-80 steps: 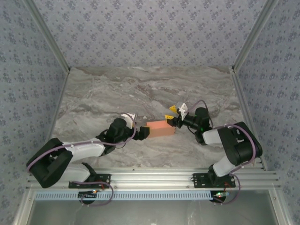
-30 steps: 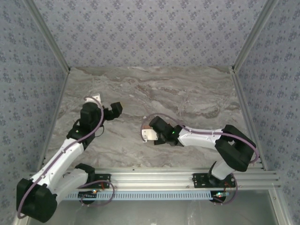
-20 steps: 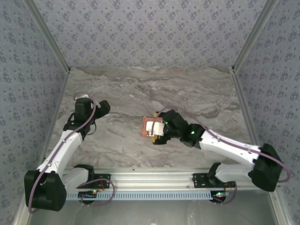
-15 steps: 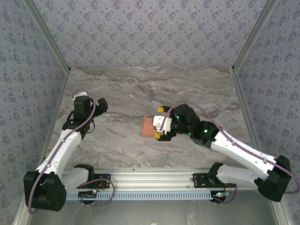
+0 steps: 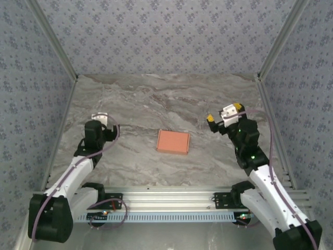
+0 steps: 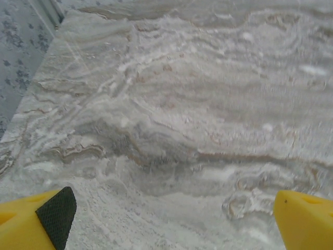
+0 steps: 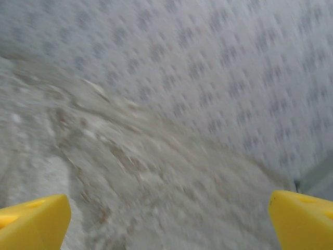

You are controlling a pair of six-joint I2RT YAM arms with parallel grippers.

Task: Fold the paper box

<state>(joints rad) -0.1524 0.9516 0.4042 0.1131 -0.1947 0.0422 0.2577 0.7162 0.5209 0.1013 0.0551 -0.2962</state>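
Observation:
The paper box (image 5: 173, 141) lies flat in the middle of the marble table, an orange-salmon rectangle with nothing touching it. My left gripper (image 5: 100, 119) is well to its left, open, with only marble between its yellow fingertips (image 6: 36, 224). Off to the right of the box my right gripper (image 5: 223, 113) is raised and open; its yellow fingertips (image 7: 34, 221) frame blurred marble and the patterned wall.
Patterned walls close in the marble table (image 5: 156, 99) at the back and on both sides, with metal corner posts (image 5: 273, 49). An aluminium rail (image 5: 171, 200) runs along the near edge under the arm bases.
My right gripper let go of the box, which now lies flat, and swung back to the right. My left arm rose a little and moved well to the left, away from the box.

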